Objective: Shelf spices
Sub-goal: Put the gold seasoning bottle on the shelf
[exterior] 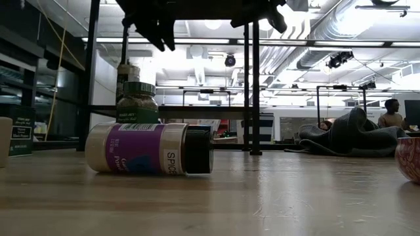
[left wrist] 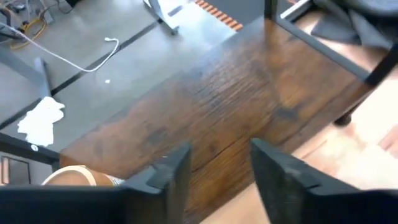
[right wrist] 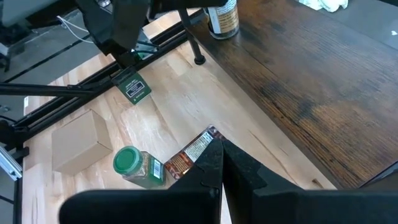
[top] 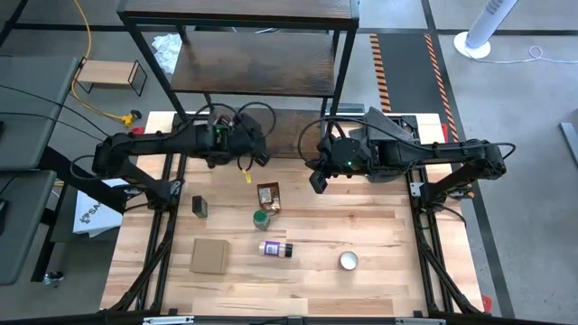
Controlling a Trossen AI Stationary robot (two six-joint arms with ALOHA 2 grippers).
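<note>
The shelf stands at the table's far edge; its lowest dark board lies under my left gripper, which is open and holds nothing. The tan-lidded jar stands upright on that board beside the left gripper, its lid showing. My right gripper is shut and empty, hovering right of the brown-orange pouch. On the table are the green-lidded jar, upright, the purple-white labelled jar lying on its side, and the small dark tin.
A cardboard box and a small round bowl lie near the table's near edge. The shelf's black frame posts stand on the table by the jars. A pale wood stand sits on the floor at far left.
</note>
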